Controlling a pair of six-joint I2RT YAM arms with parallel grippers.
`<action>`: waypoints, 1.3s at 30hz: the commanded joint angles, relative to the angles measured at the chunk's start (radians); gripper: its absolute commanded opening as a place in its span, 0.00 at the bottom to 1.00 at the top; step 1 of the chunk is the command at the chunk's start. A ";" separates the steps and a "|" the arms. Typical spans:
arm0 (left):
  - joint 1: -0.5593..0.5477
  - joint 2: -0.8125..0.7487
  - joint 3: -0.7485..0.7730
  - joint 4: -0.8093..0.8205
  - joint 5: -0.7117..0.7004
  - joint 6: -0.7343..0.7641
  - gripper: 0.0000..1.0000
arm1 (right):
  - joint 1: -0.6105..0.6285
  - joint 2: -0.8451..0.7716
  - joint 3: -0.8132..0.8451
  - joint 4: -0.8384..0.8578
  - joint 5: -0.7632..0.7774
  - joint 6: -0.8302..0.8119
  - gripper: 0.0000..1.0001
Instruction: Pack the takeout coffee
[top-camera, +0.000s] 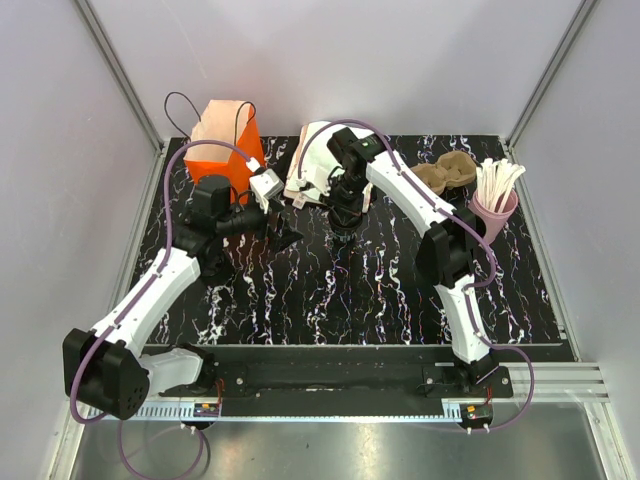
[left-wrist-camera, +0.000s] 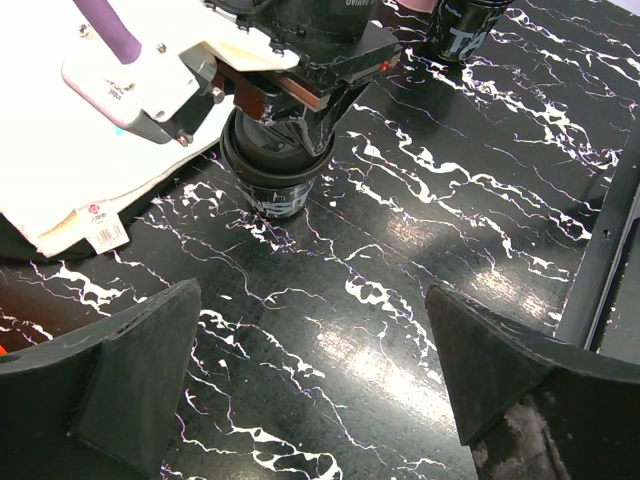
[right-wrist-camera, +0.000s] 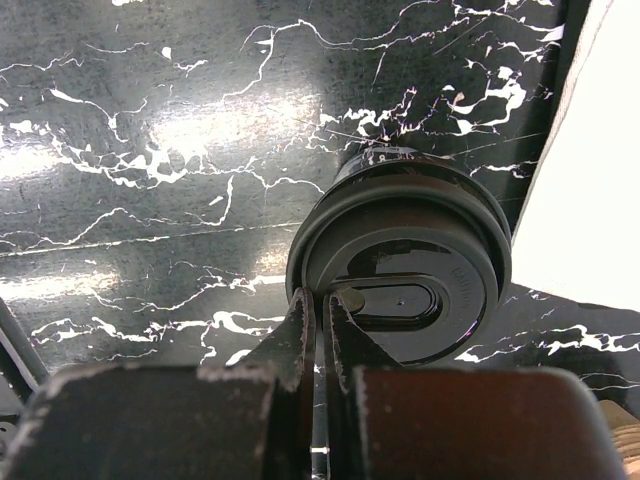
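The takeout coffee (left-wrist-camera: 270, 185) is a small black cup that stands upright on the marbled table, with a black lid (right-wrist-camera: 420, 265) on top. My right gripper (right-wrist-camera: 322, 300) is shut and comes down from above, its tips resting at the near edge of the lid. From above, the right gripper (top-camera: 347, 215) hides most of the cup. My left gripper (left-wrist-camera: 330, 380) is open and hovers high over bare table, short of the cup, with nothing between its fingers (left-wrist-camera: 130, 370). In the top view the left gripper (top-camera: 280, 236) is left of the cup.
An orange paper bag (top-camera: 225, 140) stands at the back left. A white bag (top-camera: 310, 165) lies flat just behind the cup. A brown cardboard cup carrier (top-camera: 445, 175) and a pink cup of white sticks (top-camera: 495, 212) are at the back right.
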 joint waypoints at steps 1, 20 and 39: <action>0.005 -0.011 0.000 0.052 0.008 0.008 0.99 | 0.012 0.006 0.008 0.022 0.018 0.008 0.02; 0.010 -0.005 0.000 0.054 0.021 0.006 0.99 | 0.024 0.029 0.004 0.042 0.031 0.008 0.08; 0.013 0.003 -0.003 0.057 0.024 0.009 0.99 | 0.029 -0.046 0.007 0.040 0.041 -0.014 0.43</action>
